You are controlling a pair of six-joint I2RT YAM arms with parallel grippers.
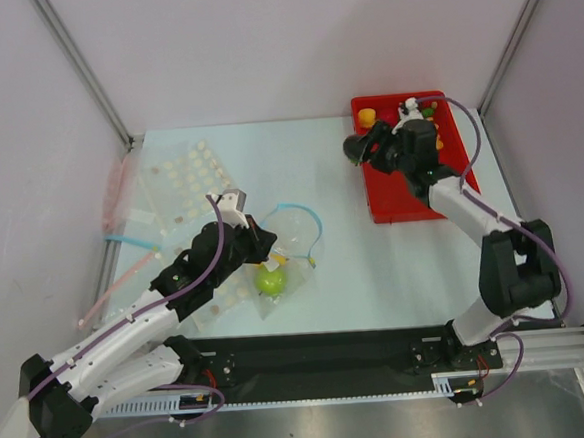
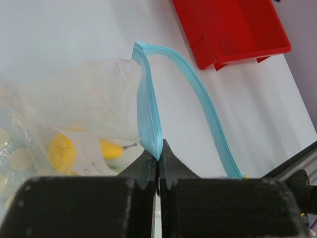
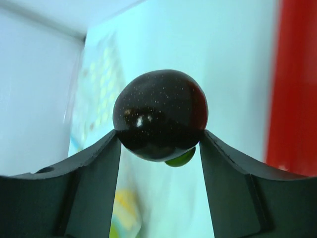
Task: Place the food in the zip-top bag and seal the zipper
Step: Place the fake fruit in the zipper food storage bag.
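From above, the bag [image 1: 295, 237] lay left of the red tray [image 1: 396, 197], with an apple [image 1: 270, 280] inside. In the left wrist view, the left gripper [image 2: 158, 157] was pinched tight on the zipper [image 2: 147, 109], short of the tray. In the right wrist view, the right gripper [image 3: 159, 135] clamped a purple ball [image 3: 159, 111] left of the tray.

A red tray [image 1: 389, 200] sits at the upper right on my white table [image 1: 376, 273]. Spare bags with pink strips [image 1: 118, 196] lie at the far left, beside a dotted sheet [image 1: 193, 171].
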